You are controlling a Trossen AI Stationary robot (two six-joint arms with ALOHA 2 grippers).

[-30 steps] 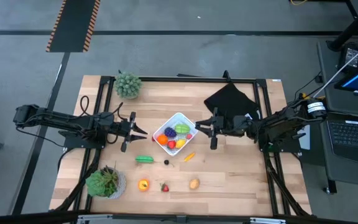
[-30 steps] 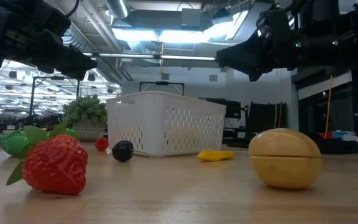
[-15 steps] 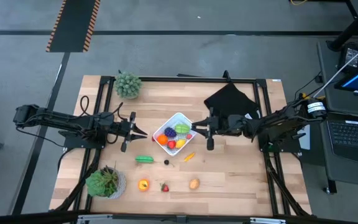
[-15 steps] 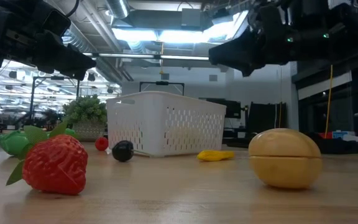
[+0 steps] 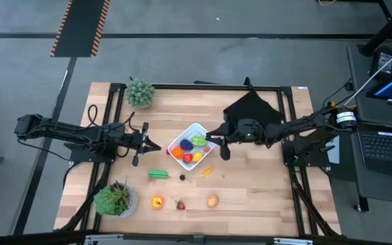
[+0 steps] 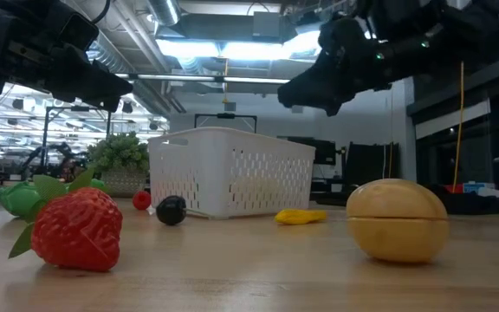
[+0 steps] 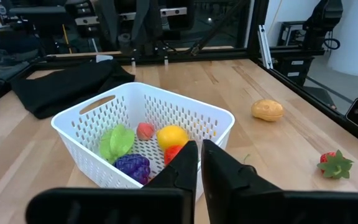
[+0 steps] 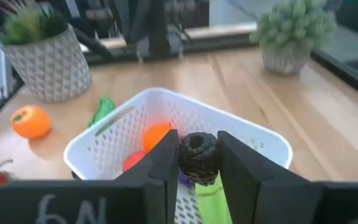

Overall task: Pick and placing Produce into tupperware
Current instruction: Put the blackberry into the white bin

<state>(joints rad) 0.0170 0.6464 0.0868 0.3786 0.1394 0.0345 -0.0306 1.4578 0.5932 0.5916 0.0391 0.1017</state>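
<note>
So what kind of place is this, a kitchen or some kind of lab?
Most likely a robotics lab or workshop, not a kitchen. Two robot arms work at a framed wooden table, the fruit in the white basket is toy produce, and a laptop sits beside the table, with an industrial ceiling behind.

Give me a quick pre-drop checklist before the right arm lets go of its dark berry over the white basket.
1. Right pincer closed on the dark berry: ok.
2. Pincer above the white basket, not past its rim: ok in the right wrist view, at the basket's right edge in the high view.
3. Free space in the basket for one more piece: ok.
4. Left pincer shut, empty and clear of the drop path: ok, it waits on the basket's left side.
5. Height above the rim: cannot tell exactly.
6. Loose yellow piece and small black piece outside the basket: not ok, still to collect.
</note>
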